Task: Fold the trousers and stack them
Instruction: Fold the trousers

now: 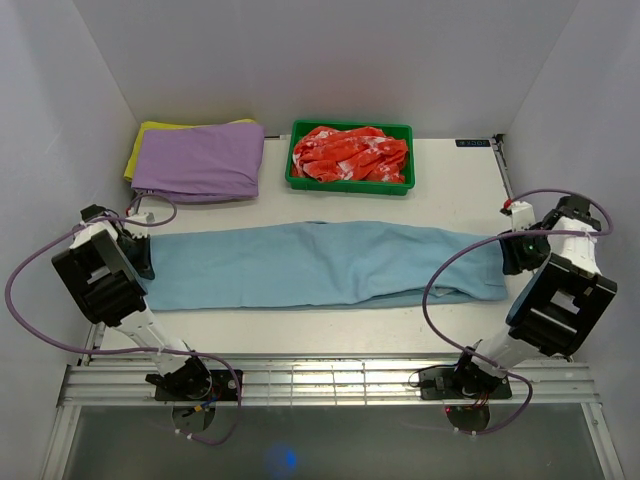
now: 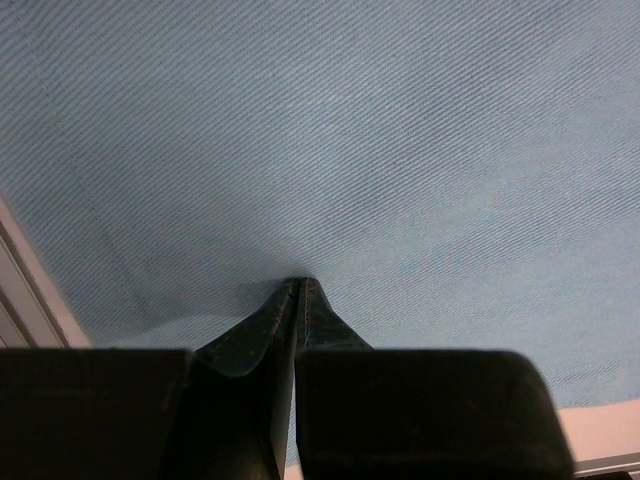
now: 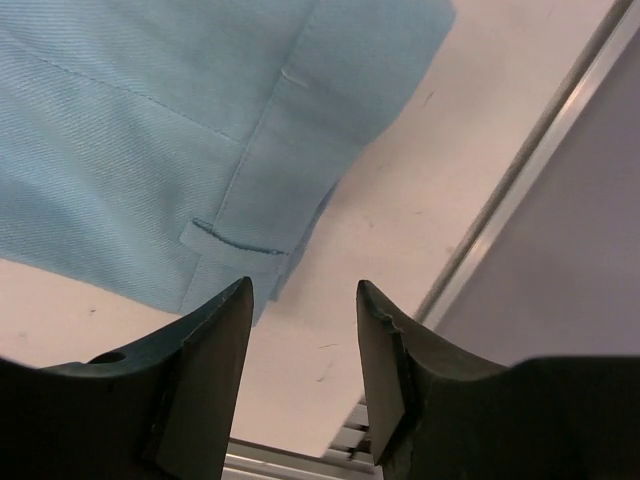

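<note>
– Trousers of light sky-blue soft cloth [image 1: 320, 265]: is the left end effector [image 2: 300, 284] gripping them?
– It is. Its two dark fingers [image 2: 250, 340] are pressing together with only a thin line showing between them. Their tips are pinching the cloth, which is puckering into small creases around the pinch. That is happening at the left end of the garment.
– And the right end effector [image 3: 303, 290]?
– It is standing open, its jaws apart and holding nothing. It is hovering over bare counter just beside the waist corner of the trousers, where a narrow belt loop [image 3: 238, 240] is showing.
– Where are the trousers lying?
– They are lying flat and stretched lengthwise across the middle of the white counter [image 1: 450, 185]. They are running from one end effector to the other, with the waist end to the right.
– What is sitting beyond them?
– At the far left a folded purple garment [image 1: 200, 160] is resting on a yellow cloth [image 1: 140, 145], a little apart from the trousers' far edge. Just beside it, a green plastic bin [image 1: 350, 186] is holding a crumpled red-and-white patterned cloth [image 1: 350, 153].
</note>
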Motion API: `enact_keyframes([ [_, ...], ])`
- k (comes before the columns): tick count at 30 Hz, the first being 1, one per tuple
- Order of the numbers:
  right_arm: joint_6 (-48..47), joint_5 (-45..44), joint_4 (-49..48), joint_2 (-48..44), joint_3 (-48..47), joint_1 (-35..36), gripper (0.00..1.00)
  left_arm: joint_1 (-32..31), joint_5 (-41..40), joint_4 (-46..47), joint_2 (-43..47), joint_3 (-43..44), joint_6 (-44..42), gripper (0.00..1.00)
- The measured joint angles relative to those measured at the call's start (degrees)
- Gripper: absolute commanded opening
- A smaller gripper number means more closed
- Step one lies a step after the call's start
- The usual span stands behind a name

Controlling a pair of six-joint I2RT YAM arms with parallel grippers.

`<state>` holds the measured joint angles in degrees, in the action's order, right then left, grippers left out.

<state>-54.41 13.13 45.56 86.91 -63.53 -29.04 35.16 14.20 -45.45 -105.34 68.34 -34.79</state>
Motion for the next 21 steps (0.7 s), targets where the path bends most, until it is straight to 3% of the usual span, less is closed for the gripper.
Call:
enact_keyframes([
  [5,6.0,3.0,1.4,3.9,0.0,-4.7,0.55,0.0,-0.3,0.1,-0.1,0.2,-0.2,0.16],
  [16,13.2,11.3,-1.7,13.6,-5.7,-4.6,0.63,0.0,-0.4,0.1,-0.1,0.1,-0.2,0.16],
  [21,14.6,14.7,-1.6,17.9,-8.9,-4.6,0.56,0.0,-0.4,0.0,-0.1,0.1,-0.1,0.16],
])
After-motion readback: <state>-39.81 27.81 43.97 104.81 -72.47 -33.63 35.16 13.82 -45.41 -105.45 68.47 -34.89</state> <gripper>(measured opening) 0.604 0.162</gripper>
